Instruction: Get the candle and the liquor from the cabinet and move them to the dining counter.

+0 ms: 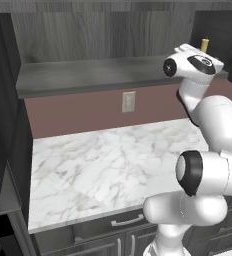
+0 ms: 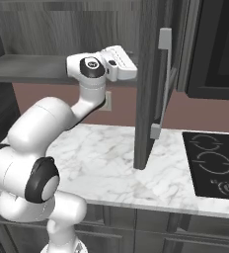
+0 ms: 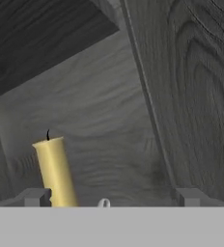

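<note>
Fingers spread wide, nothing gripped. Candle seen upright just inside left finger, off centre on cabinet shelf. Closing now: candle likely clipped, tipped. Open cabinet door near right finger, scrape risked. Candle base hidden; liquor position unclear.

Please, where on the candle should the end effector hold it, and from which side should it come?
Grip the candle on its slim upright shaft, coming level through the cabinet's open front. The open end effector probably must shift sideways to centre it.
</note>
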